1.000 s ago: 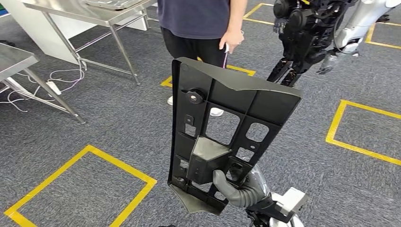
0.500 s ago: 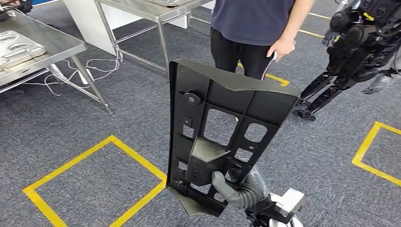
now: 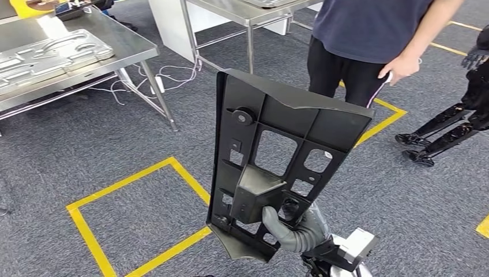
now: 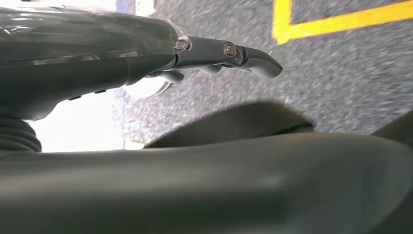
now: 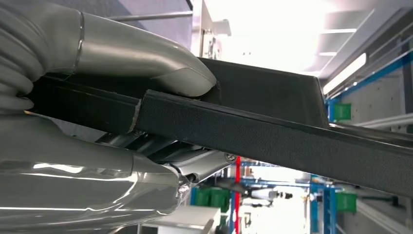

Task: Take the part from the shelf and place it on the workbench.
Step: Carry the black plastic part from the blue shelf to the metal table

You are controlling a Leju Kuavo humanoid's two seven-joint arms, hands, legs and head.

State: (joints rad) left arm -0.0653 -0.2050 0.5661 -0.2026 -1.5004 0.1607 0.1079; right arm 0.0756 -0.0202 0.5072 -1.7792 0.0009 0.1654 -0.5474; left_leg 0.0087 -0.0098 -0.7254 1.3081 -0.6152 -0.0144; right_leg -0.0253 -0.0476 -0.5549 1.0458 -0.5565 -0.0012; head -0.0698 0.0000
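Here the black part point(image 3: 277, 167) stands nearly upright, long axis vertical, ribbed face toward the camera, held above the grey floor point(image 3: 86, 144). The right hand point(image 3: 291, 228) grips its lower edge; the right wrist view shows the thumb point(image 5: 146, 58) clamped over a rib. The left hand point(image 4: 214, 56) hangs near the floor, fingers slightly curled, holding nothing. A steel desk point(image 3: 124, 49) stands beyond.

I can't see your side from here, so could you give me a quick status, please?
Right hand grips black part, upright. Left hand holds nothing. Workbench ahead left; person stands ahead.
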